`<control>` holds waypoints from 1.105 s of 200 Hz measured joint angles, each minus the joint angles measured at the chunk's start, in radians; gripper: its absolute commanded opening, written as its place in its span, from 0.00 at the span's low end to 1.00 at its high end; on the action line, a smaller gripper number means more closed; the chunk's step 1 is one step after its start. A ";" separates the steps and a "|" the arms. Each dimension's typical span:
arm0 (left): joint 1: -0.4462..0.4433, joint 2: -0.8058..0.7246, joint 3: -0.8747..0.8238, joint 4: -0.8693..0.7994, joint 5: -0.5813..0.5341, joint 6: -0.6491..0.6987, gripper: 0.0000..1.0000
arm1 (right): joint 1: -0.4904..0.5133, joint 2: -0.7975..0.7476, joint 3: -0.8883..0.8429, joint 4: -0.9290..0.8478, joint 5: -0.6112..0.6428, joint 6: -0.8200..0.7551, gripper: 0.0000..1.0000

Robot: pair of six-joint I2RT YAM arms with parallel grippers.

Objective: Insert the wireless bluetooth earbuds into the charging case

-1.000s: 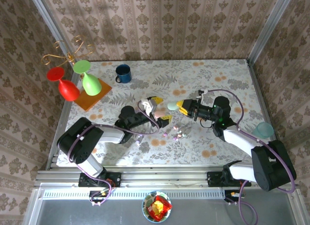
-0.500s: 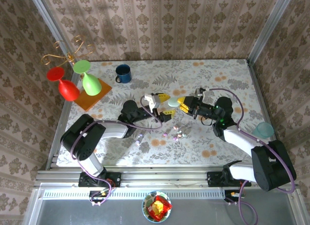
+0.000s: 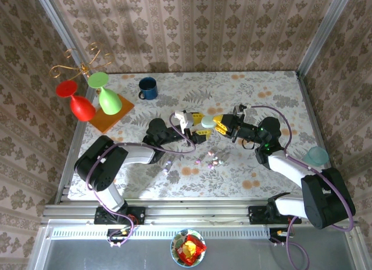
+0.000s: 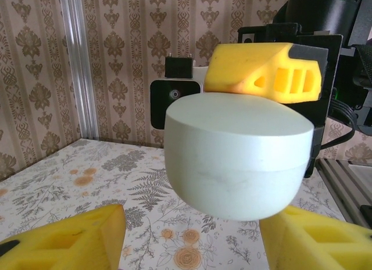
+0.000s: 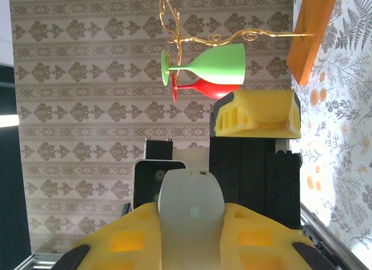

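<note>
Right gripper (image 5: 190, 216) was shut on the pale mint charging case (image 3: 206, 123), holding it off the surface (image 3: 261, 90) at the middle of the overhead view. Left gripper (image 3: 198, 124) met it from the left with its jaws apart, one yellow finger low on either side of the case and a gap showing beside it. Small coloured bits lay loose on the floral surface just below the case, between the two arms.

Both sets of yellow fingers crowded the case. In the left wrist view, one finger of the right gripper lay across its flat top. Farther out, a blue mug (image 3: 147, 87) stood toward the upper left. Beyond it, a red glass (image 3: 75, 101) and a green glass (image 3: 106, 94) hung upside down from a gold wire stand (image 3: 81, 60) on an orange board (image 3: 116, 113). A pale teal round thing (image 3: 317, 155) sat at the right edge.

In the right wrist view the fingers hid the sides of the case. Whether its lid was open could not be told.

The loose bits showed as tiny specks, pinkish, purple and whitish, too small to count.
</note>
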State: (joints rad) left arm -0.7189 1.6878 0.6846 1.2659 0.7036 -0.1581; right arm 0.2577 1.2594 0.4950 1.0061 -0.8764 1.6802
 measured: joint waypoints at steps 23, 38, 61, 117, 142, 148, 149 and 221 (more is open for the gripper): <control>0.000 0.000 0.000 0.000 0.001 0.000 0.62 | 0.000 0.000 0.000 -0.008 0.000 0.000 0.06; -0.003 0.000 0.000 0.000 0.001 0.000 0.62 | 0.000 0.002 0.000 -0.018 0.000 -0.001 0.05; -0.008 -0.001 0.000 0.000 0.004 0.000 0.62 | 0.000 0.011 0.000 -0.026 0.000 -0.002 0.06; -0.014 -0.012 0.000 0.001 0.008 0.000 0.56 | -0.002 0.022 0.000 -0.045 0.000 -0.008 0.05; -0.014 -0.013 0.000 0.003 0.008 0.000 0.52 | -0.005 0.022 0.000 -0.046 0.000 -0.009 0.05; -0.014 -0.013 0.000 0.003 0.008 0.000 0.51 | -0.005 0.022 0.000 -0.047 0.000 -0.012 0.05; -0.014 -0.013 0.000 0.003 0.008 0.000 0.51 | -0.005 0.022 0.000 -0.048 0.000 -0.012 0.05; -0.014 -0.013 0.005 -0.003 0.018 -0.004 0.36 | -0.006 0.020 0.000 -0.068 -0.011 -0.034 0.06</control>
State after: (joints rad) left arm -0.7334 1.6745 0.6899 1.2633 0.7216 -0.1623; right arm 0.2512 1.2797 0.4950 0.9386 -0.8875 1.6466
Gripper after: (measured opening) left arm 0.385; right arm 0.205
